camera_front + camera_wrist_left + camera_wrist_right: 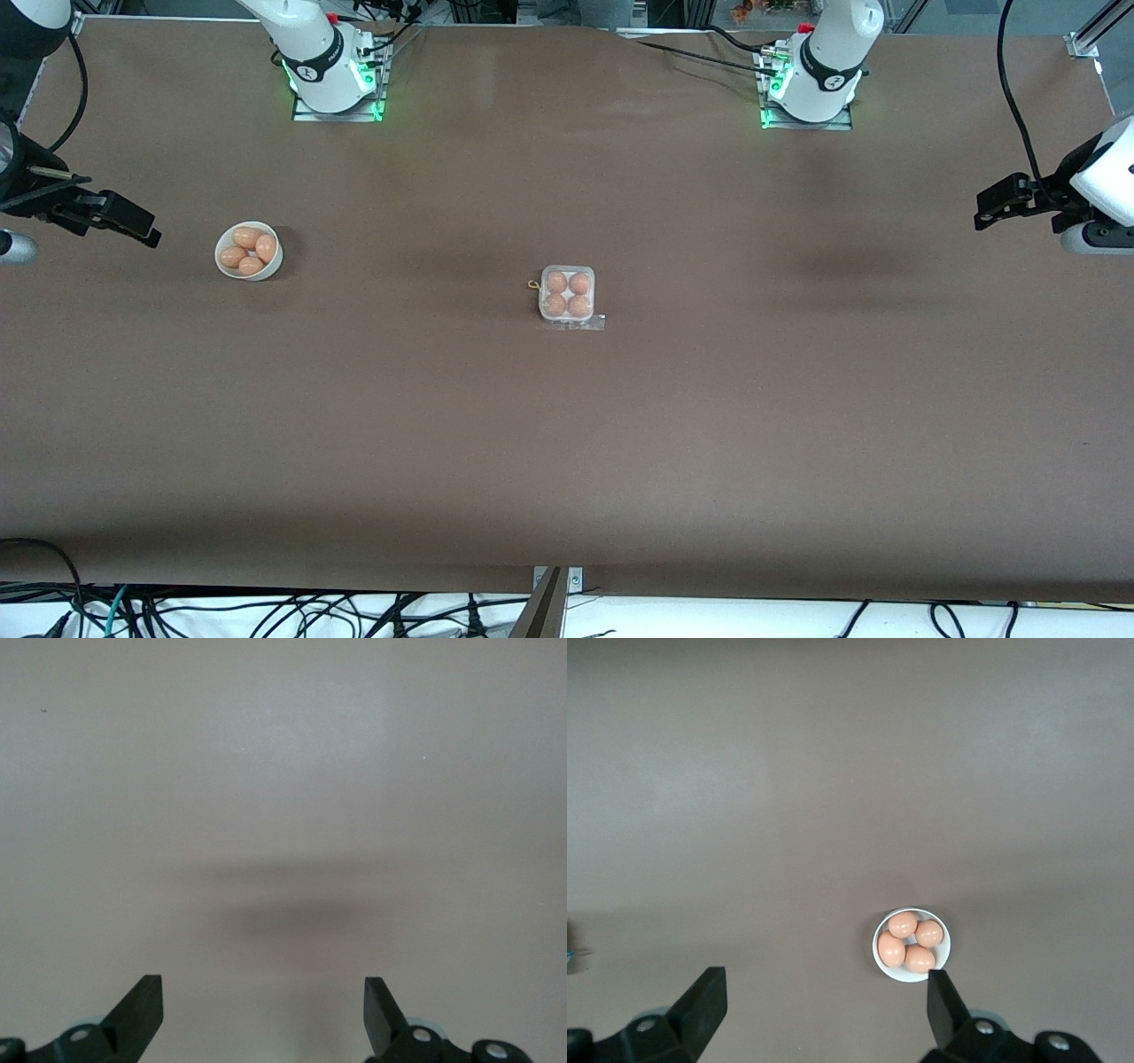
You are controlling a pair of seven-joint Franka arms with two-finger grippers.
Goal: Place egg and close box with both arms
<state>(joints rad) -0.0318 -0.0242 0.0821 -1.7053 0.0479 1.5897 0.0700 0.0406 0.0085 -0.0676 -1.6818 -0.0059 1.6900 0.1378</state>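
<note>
The box (567,294), a small white carton, sits mid-table with an orange egg (556,282) in each cell. Its clear lid lies down over them. A round white bowl (223,263) holding several more eggs stands toward the right arm's end; it also shows in the right wrist view (879,958). My right gripper (133,226) is open and empty, up over the table's edge beside the bowl; its jaws stand wide in the right wrist view (824,988). My left gripper (990,211) is open and empty over bare table at the left arm's end, as its wrist view (263,992) shows.
The brown table (567,443) is wide and flat. The arm bases (332,75) (811,84) stand along the edge farthest from the front camera. Cables (266,616) hang below the nearest edge. A small ring (533,284) lies beside the box.
</note>
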